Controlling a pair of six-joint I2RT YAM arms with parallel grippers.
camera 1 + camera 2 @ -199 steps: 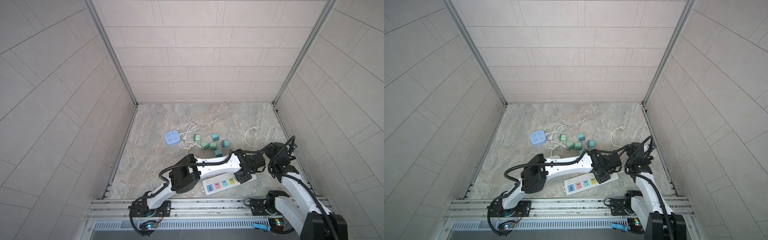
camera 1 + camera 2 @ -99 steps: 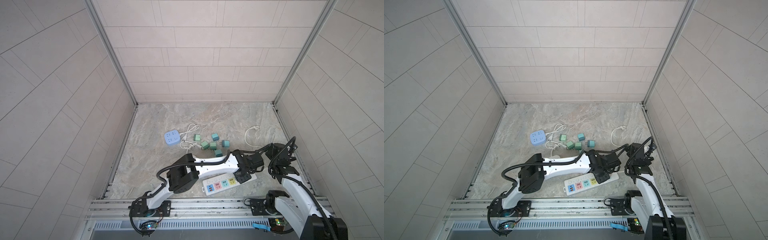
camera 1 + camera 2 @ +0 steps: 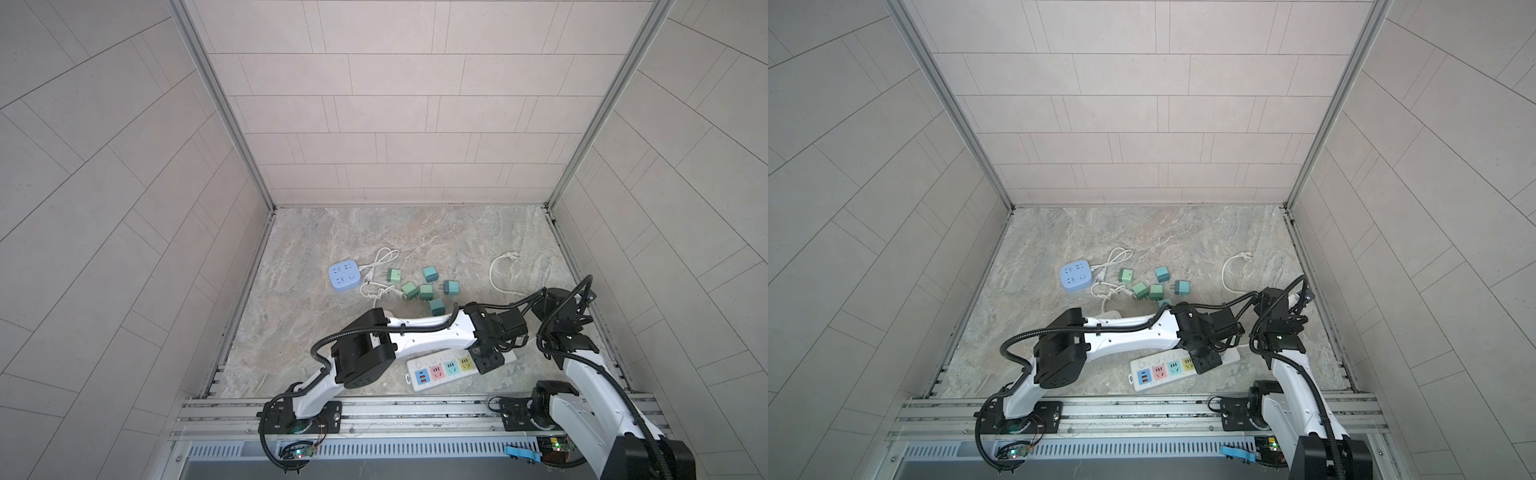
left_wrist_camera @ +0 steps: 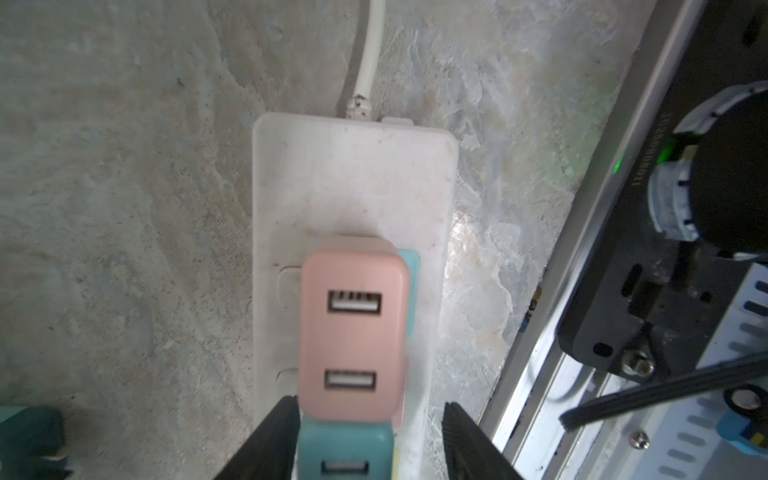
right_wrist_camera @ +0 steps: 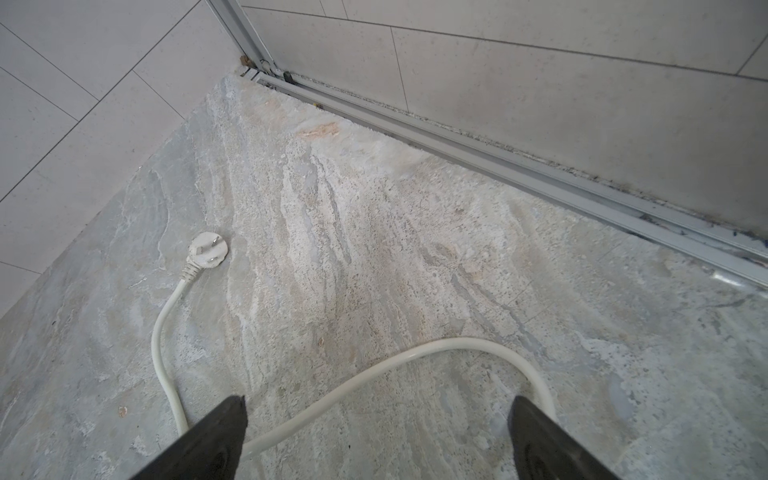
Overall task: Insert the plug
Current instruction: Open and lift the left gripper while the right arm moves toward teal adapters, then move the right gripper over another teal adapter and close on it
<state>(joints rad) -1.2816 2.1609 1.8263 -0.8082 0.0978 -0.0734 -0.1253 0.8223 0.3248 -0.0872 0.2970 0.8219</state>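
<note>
The white power strip lies near the front rail, with coloured sockets along it. In the left wrist view a pink plug with two USB ports stands seated on the strip, and a teal plug sits right in front of it. My left gripper is open over them. One finger rests against the plugs' side and the other stands apart from them. My right gripper hangs open above the strip's white cord, holding nothing.
Several green plug cubes and a blue socket cube with tangled white cords lie mid-floor. The strip's cord ends in a white wall plug. The right wall track and the front aluminium rail bound the floor.
My left gripper's jaws have parted from the plug they were shut on. Both arms stay nearly where they were, and the right gripper stays open.
</note>
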